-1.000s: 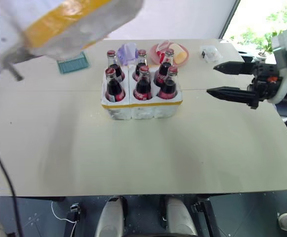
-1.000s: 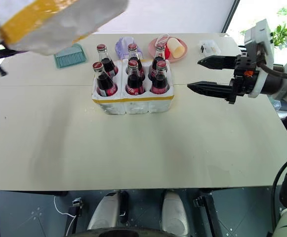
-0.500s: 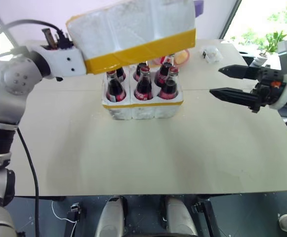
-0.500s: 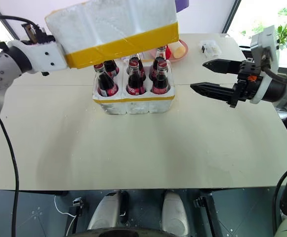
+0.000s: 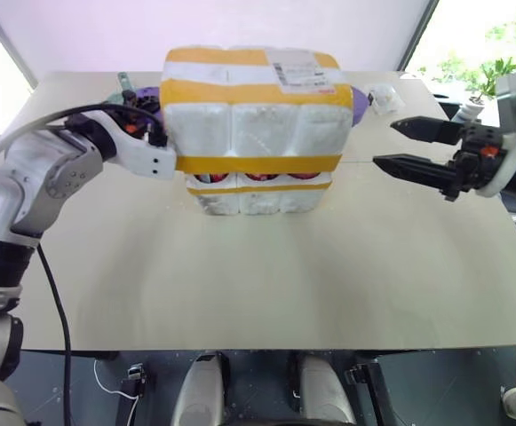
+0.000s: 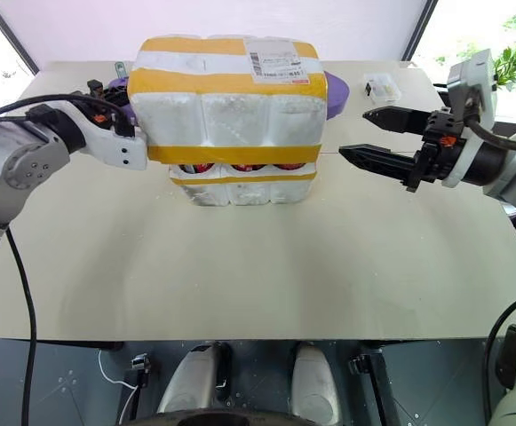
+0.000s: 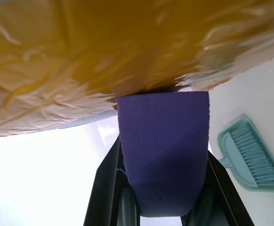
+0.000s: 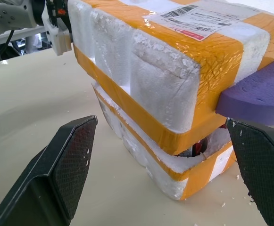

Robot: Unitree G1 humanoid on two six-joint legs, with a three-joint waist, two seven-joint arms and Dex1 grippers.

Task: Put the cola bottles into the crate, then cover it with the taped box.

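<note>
Over the last second our left gripper (image 6: 138,133), clamped on the box (image 6: 229,115), swung it down over the crate (image 6: 240,188); bottles (image 6: 240,167) showed in the gap, so it was not seated. Our right gripper (image 6: 364,135) waited open beside it.

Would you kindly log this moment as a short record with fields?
box: over the crate, a gap still open at its lower edge
crate: on the table, bottles' red parts showing in the gap
left gripper: shut on a purple tab at the box's side
right gripper: open, apart from the box
brush: on the table behind
</note>
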